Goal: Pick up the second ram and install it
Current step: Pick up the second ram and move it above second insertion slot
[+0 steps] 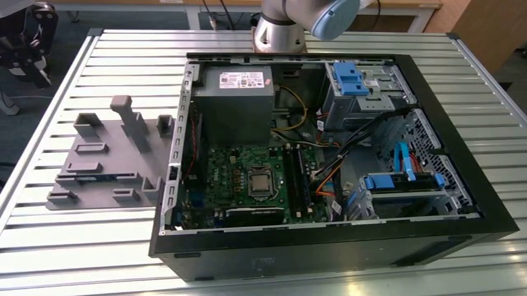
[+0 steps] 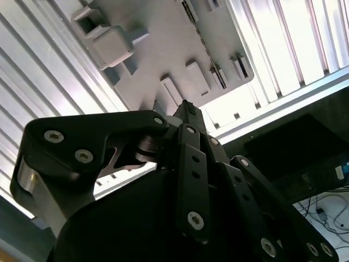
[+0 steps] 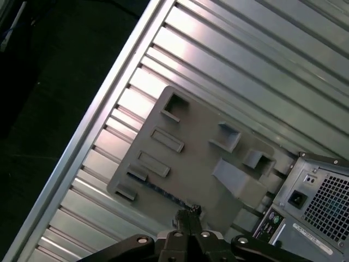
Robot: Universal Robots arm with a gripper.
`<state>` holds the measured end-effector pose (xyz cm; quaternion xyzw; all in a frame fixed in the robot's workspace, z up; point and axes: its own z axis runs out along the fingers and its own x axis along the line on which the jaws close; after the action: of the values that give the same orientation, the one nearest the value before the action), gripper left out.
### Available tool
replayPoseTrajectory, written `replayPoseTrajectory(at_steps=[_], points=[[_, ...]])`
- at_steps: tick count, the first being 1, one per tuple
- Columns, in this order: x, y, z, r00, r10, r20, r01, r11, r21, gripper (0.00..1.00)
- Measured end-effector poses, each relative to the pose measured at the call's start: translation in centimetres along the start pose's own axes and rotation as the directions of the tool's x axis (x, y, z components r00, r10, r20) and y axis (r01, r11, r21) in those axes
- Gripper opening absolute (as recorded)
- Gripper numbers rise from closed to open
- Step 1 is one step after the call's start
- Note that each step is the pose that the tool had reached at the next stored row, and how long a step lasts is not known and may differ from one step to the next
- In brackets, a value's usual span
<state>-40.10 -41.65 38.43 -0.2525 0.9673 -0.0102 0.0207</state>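
Note:
The second ram (image 3: 163,193) is a thin blue-green stick lying on edge in the grey fixture (image 3: 202,136), between its small blocks. In the exterior view the ram (image 1: 97,179) sits near the fixture's (image 1: 99,154) front edge, at the exterior view's left of the open computer case. My gripper (image 3: 188,214) hangs well above the fixture, its tips toward the side away from the case. The fingers look pressed together with nothing between them; in the second wrist view the gripper (image 2: 188,108) narrows to one tip. The green motherboard (image 1: 247,179) with its long black slots (image 1: 294,179) lies inside the case.
The black case (image 1: 329,246) lies open on a slatted metal table (image 1: 123,61), with a grey power supply (image 1: 234,105), blue drive brackets (image 1: 350,77) and loose cables (image 1: 362,135) inside. The arm's base (image 1: 278,34) stands behind the case. A tall post (image 1: 132,123) rises from the fixture.

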Motion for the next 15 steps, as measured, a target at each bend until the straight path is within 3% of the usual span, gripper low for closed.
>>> replayPoseTrajectory(at_steps=[5, 15], points=[[0.01, 0.00, 0.03, 0.9960, -0.089, 0.0028, 0.089, 0.9960, -0.0030, 0.11], [0.07, 0.02, 0.09, 0.9773, -0.212, 0.0072, 0.212, 0.9773, -0.0067, 0.11]])
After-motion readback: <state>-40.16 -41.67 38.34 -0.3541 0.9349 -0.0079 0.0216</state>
